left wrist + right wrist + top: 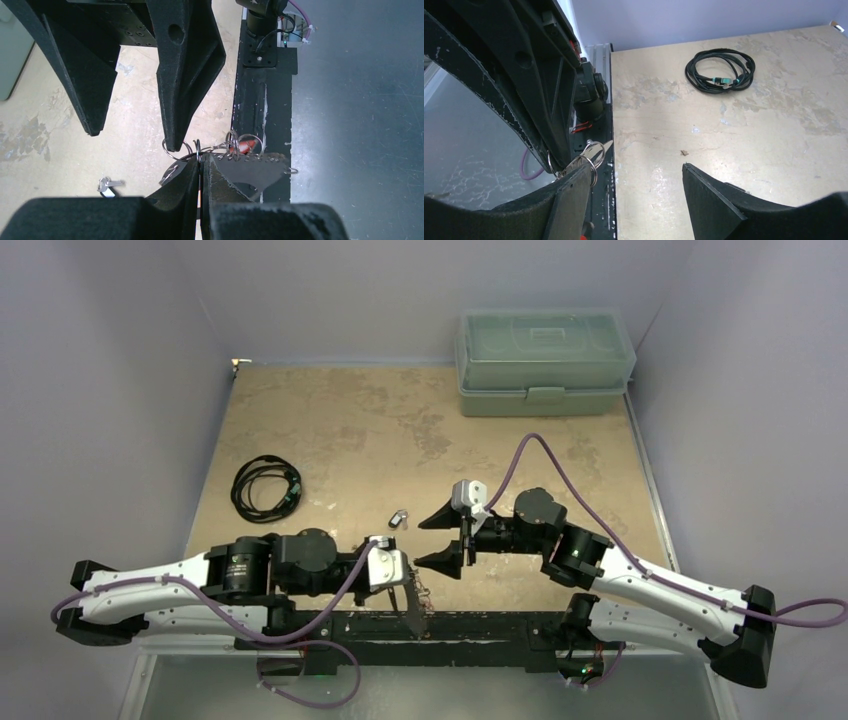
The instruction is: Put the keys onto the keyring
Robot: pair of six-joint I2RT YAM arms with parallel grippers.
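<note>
My left gripper (201,159) is shut on the edge of the keyring (260,171), a flat plate with small loops along its edge. It holds the plate over the table's near edge. Split rings and the red-headed key (245,146) hang on the plate. In the top view the left gripper (403,585) holds the keyring (412,614) edge-on. My right gripper (445,538) is open just right of it, and one fingertip (172,142) touches a split ring (591,154). The dark-headed key (106,184) lies on the table (399,518).
A black coiled cable (265,488) lies at the left of the table and shows in the right wrist view (720,70). A closed green plastic box (545,362) stands at the back right. The black mounting rail (470,625) runs along the near edge.
</note>
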